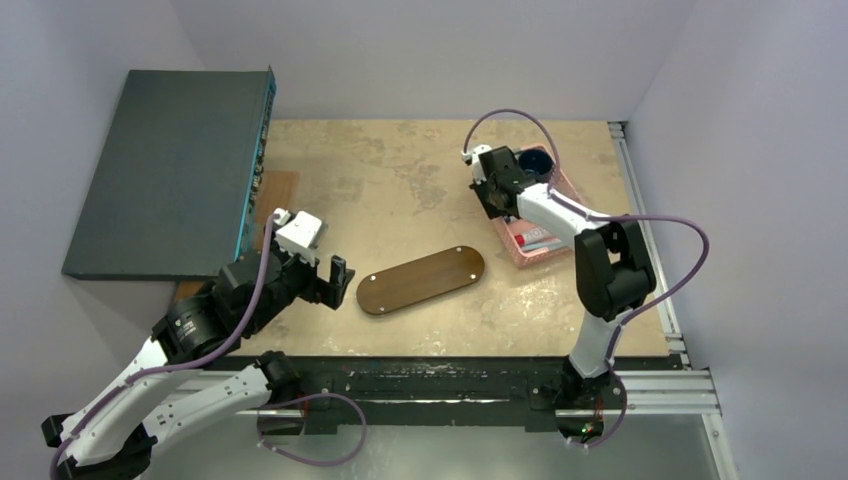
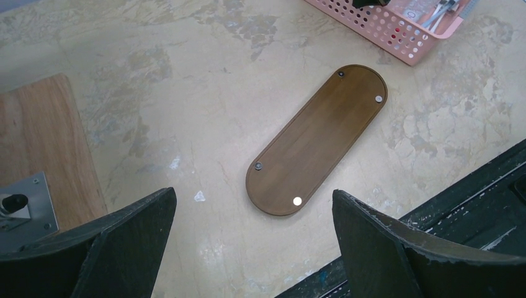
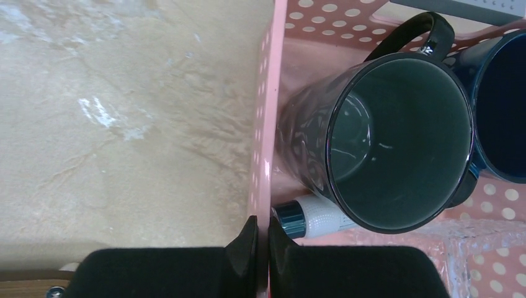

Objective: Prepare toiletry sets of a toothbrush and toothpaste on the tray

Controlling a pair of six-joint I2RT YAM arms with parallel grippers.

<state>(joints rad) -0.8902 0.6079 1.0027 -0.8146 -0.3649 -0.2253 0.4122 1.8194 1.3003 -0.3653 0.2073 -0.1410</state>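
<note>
The dark brown oval tray (image 1: 421,280) lies bare at the table's middle front, and also shows in the left wrist view (image 2: 316,139). The pink lattice basket (image 1: 522,247) stands at the back right. In it a white toothpaste tube (image 3: 313,218) with a silvery-blue cap lies under a mug, and more slim toiletry items (image 2: 443,7) lie at its near end. My right gripper (image 3: 263,230) is shut on the basket's left wall (image 3: 267,124); it also shows in the top view (image 1: 497,200). My left gripper (image 2: 253,195) is open and empty just left of the tray, above the table.
A dark glossy mug (image 3: 397,143) and a blue mug (image 3: 502,105) stand in the basket's far end. A large dark box (image 1: 170,170) fills the back left. A wooden board (image 2: 37,149) lies beside it. A black metal rail (image 1: 450,375) runs along the front edge.
</note>
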